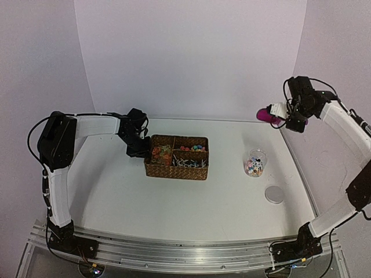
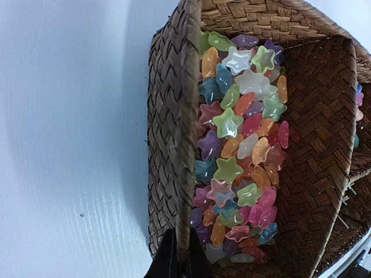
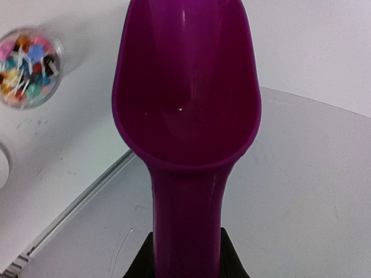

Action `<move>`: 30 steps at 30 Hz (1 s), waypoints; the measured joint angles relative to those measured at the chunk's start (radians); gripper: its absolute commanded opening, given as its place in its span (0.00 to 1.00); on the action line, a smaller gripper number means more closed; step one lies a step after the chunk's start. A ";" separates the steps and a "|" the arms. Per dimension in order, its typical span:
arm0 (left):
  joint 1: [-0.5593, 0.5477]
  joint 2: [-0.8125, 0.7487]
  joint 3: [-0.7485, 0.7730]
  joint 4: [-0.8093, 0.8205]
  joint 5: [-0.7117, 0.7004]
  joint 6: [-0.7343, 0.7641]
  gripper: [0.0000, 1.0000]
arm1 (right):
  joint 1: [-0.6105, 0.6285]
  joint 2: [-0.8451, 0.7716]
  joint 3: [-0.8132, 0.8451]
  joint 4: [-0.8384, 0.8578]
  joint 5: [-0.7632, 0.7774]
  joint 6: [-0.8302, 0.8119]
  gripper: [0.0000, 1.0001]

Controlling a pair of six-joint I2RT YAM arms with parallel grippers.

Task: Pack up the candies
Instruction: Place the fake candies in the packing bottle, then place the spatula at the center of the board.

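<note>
1. Top view: the left gripper is down at the left end of the woven basket, pressed right against its wall. From up here I cannot tell how far its jaws are closed.
   - The candies sit in the basket's compartments, and more fill the clear jar off to the right, well apart from the basket.
   - A round lid lies flat on the table just in front of the jar.
   - The right gripper is raised high at the far right, clamped on the handle of the magenta scoop, with the bowl pointing left.
2. Left wrist: here's the close look. The dark fingers pinch the basket's wall, one outside and one inside, squeezed tight on the weave. Star-shaped candies in pink, green, orange, blue and white are heaped along the inner side of that same wall.
3. Right wrist: the scoop fills the frame, its handle running straight down into the pincer, jaws closed on either side of it. Top left sits the jar on the table, holding mixed candies — thin white sticks among them. A sliver of the lid shows at the left edge.
</note>
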 measured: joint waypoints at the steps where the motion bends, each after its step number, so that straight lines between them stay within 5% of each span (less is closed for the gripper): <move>1: 0.001 0.002 0.000 0.003 0.003 0.000 0.00 | 0.000 0.000 0.031 0.010 -0.017 0.028 0.00; 7: 0.004 0.006 0.000 0.013 0.011 -0.001 0.01 | 0.023 -0.012 0.106 0.080 -0.177 0.278 0.00; 15: 0.007 0.006 -0.006 0.019 0.011 -0.025 0.17 | 0.184 0.016 0.052 0.204 -0.352 0.667 0.00; 30: 0.008 0.009 -0.040 0.009 0.017 -0.038 0.41 | 0.281 0.290 0.021 0.319 -0.294 1.381 0.00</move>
